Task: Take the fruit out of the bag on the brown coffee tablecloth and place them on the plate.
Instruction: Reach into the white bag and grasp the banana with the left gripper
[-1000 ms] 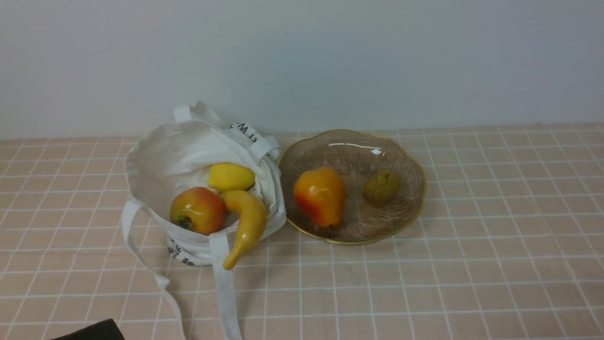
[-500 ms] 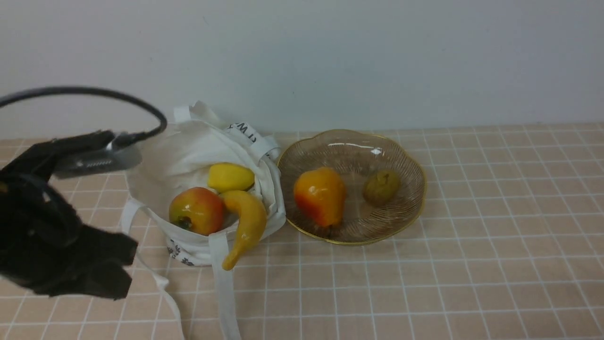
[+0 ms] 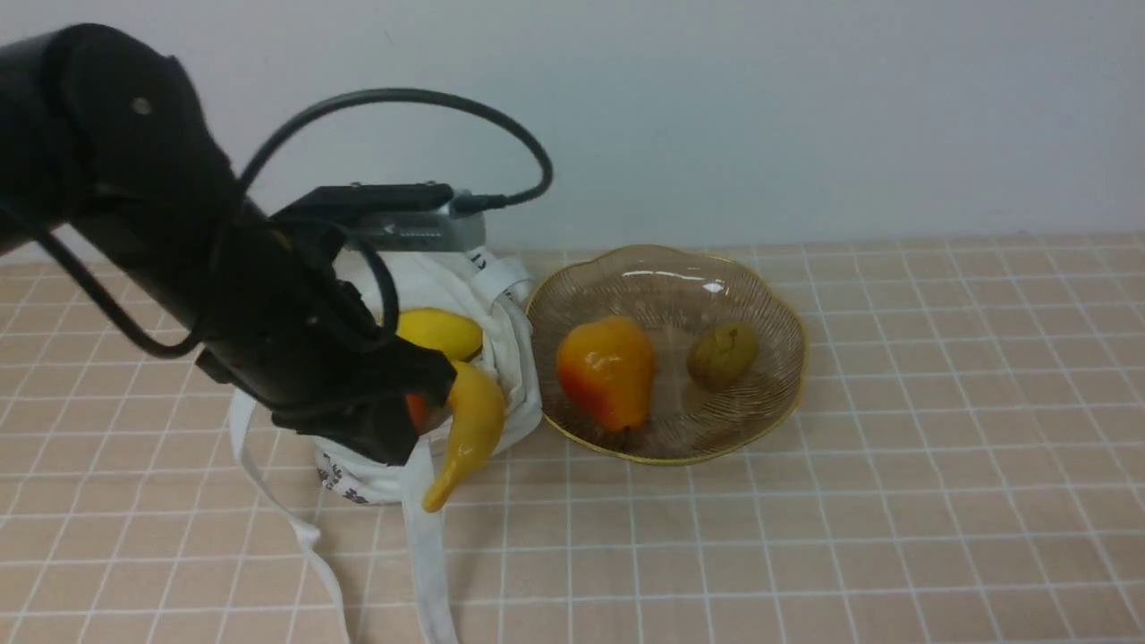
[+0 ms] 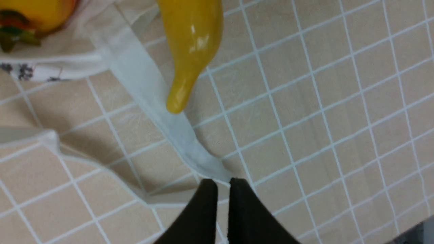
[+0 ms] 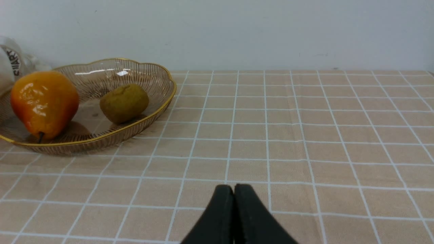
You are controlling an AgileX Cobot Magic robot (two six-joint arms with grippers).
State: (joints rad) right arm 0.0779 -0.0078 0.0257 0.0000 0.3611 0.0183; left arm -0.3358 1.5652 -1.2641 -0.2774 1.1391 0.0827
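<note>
The white bag (image 3: 505,358) lies open on the brown coffee tablecloth (image 3: 894,447). In it are a yellow lemon (image 3: 438,331) and a banana (image 3: 470,425) whose tip hangs over the bag's front edge. My left arm covers nearly all of the red-orange fruit in the front view. The left wrist view shows that fruit (image 4: 30,13), the banana (image 4: 193,44) and a strap (image 4: 152,101). My left gripper (image 4: 222,183) is shut and empty, above the cloth and the strap end in front of the bag. My right gripper (image 5: 234,188) is shut and empty, low over the cloth to the right of the plate (image 5: 162,98).
The glass plate (image 3: 787,313) stands right of the bag and holds an orange pear (image 3: 608,371) and a small olive-brown fruit (image 3: 723,354). The bag's long straps (image 3: 429,555) trail toward the front edge. A pale wall stands behind the table.
My left arm has swung up from the front left corner and over the bag, and now hides the red-orange fruit in the front view. The fruits, bag and plate have not moved.
</note>
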